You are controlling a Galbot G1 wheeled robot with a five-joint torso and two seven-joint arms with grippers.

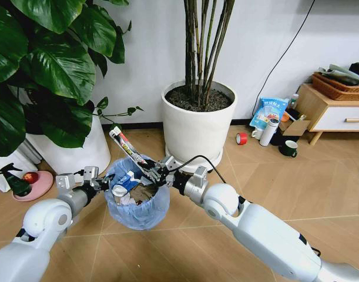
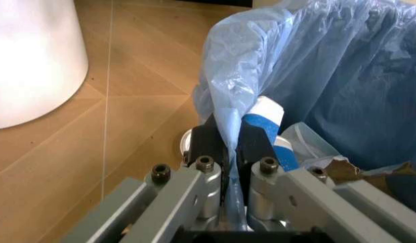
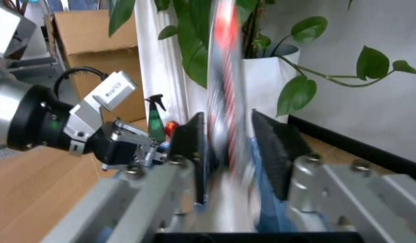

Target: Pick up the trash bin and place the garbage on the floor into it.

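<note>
Right gripper [image 1: 148, 170] is opening, letting go of a long flat tube [image 1: 127, 148], white with red and black print, one end between the dark finger pads and the rest sticking up and out to the far left over the bin's mouth. From the right wrist view the tube [image 3: 223, 91] runs straight up between the two black pads [image 3: 191, 147], kinda motion-smeared. That arm reaches in from the near right, big glossy white shell at the forearm, silver wrist, black cable looping over it. Left gripper [image 1: 100, 183] comes in from the near left, same white-and-silver build, and it's clamped on the rim of the trash bin [image 1: 138, 208]. In the left wrist view its black fingers [image 2: 209, 140] squeeze a fold of the crinkly light-blue translucent bag [image 2: 329, 66] between them, so closed on the bin edge. Bin is small and round, sitting between the two arms just in front of the big smooth white plant pot [image 1: 198, 123], over the tan herringbone wood-look floor [image 1: 273, 170]. Inside it I can see garbage [image 1: 125, 183]: blue-white wrappers, something brown like torn cardboard, a white round lid. Broad dark green leaves [image 1: 44, 64] hang over the far left, with a second white pot [image 1: 79, 150] under them.
</note>
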